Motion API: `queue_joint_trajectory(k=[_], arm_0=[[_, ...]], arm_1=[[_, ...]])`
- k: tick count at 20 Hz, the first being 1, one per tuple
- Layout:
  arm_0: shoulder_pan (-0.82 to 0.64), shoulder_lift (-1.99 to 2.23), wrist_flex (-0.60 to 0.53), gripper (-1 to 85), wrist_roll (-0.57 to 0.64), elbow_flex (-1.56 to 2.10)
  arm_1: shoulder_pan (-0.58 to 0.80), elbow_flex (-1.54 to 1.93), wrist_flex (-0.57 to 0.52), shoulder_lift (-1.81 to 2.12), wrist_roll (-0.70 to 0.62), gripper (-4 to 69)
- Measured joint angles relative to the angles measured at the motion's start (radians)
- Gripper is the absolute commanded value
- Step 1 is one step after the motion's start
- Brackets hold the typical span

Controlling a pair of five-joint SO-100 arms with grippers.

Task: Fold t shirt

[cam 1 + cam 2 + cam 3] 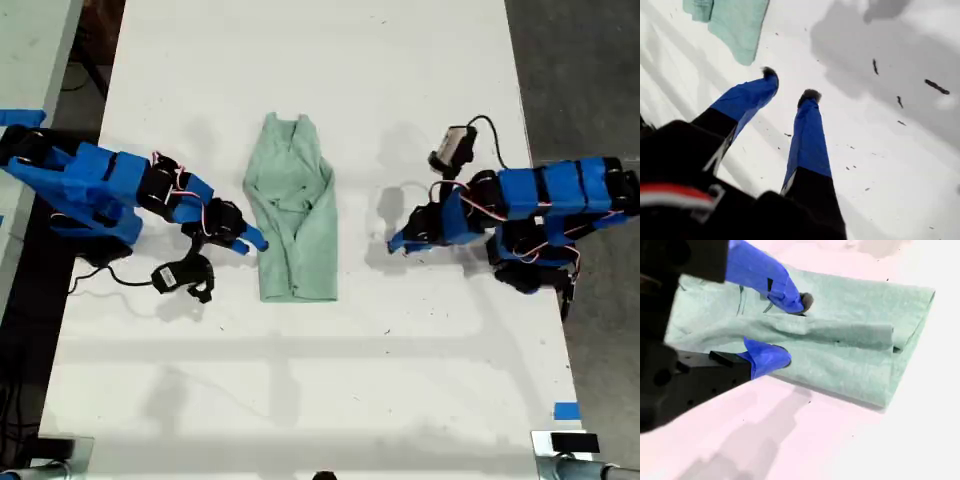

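The pale mint-green t shirt (292, 210) lies on the white table (320, 380) as a narrow lengthwise strip, sides folded in, collar toward the exterior view's top. My second gripper (255, 241) comes in from the exterior view's left and stands open at the shirt's edge near the hem. In the second wrist view its fingertips (790, 300) hover over the shirt (855, 340) with nothing pinched. My first gripper (393, 243), on the exterior view's right, is open above bare table a short way from the shirt. Only a corner of the shirt (740, 30) shows beyond my first gripper (790, 85).
Blue tape (566, 410) marks the table near the exterior view's bottom right. Dark floor runs past the table's edge on that view's right. Each arm carries a wrist camera (455, 150) with loose cable (110, 272) lying beside the arm bases.
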Motion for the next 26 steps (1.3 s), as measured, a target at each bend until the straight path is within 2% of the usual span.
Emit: queue_joint_trajectory(k=[4,8,11,12,14,16,24,26], arm_0=[[0.049,-0.195,0.002,14.5,-0.041,-0.098],[0.055,-0.411,0.002,14.2,-0.061,-0.173],[0.06,-0.575,0.0,10.1,-0.061,-0.267],[0.064,-0.632,0.0,-0.1,-0.057,-0.321],[0.066,-0.736,0.0,-0.2,-0.021,-0.439],[0.067,-0.772,-0.002,-0.2,-0.02,-0.486],[0.072,-0.776,-0.002,-0.2,-0.02,-0.495],[0.072,-0.776,-0.002,-0.2,-0.02,-0.495]], arm_1=[[-0.028,-0.42,0.034,-0.466,-0.049,14.8],[-0.032,-0.676,0.086,-0.719,-0.077,14.8],[-0.034,-0.764,0.092,-0.818,-0.083,14.9],[-0.034,-0.779,0.092,-0.842,-0.089,14.9],[-0.034,-0.79,0.092,-0.888,-0.094,14.6],[-0.038,-0.818,0.092,-0.959,-0.094,1.9],[-0.048,-0.911,0.092,-1.1,-0.094,1.7],[-0.048,-0.928,0.095,-1.101,-0.089,6.4]])
